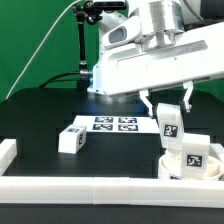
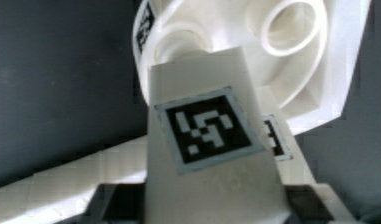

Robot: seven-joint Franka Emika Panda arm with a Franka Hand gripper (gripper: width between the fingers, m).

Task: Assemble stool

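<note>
My gripper (image 1: 167, 108) is shut on a white blocky stool leg (image 1: 169, 122) with a black-and-white tag, held upright above the round white seat (image 1: 192, 158) at the exterior view's right. In the wrist view the leg (image 2: 208, 120) fills the middle between my dark fingers (image 2: 126, 205), and the seat (image 2: 276, 50) with a round hole lies beyond its tip. One more leg appears to stand on the seat (image 1: 194, 151). Another tagged leg (image 1: 72, 138) lies on the black table at the exterior view's left.
The marker board (image 1: 115, 124) lies flat at the table's middle. A white rail (image 1: 90, 185) runs along the front edge, with a short white wall (image 1: 6, 153) at the exterior view's left. A green backdrop stands behind.
</note>
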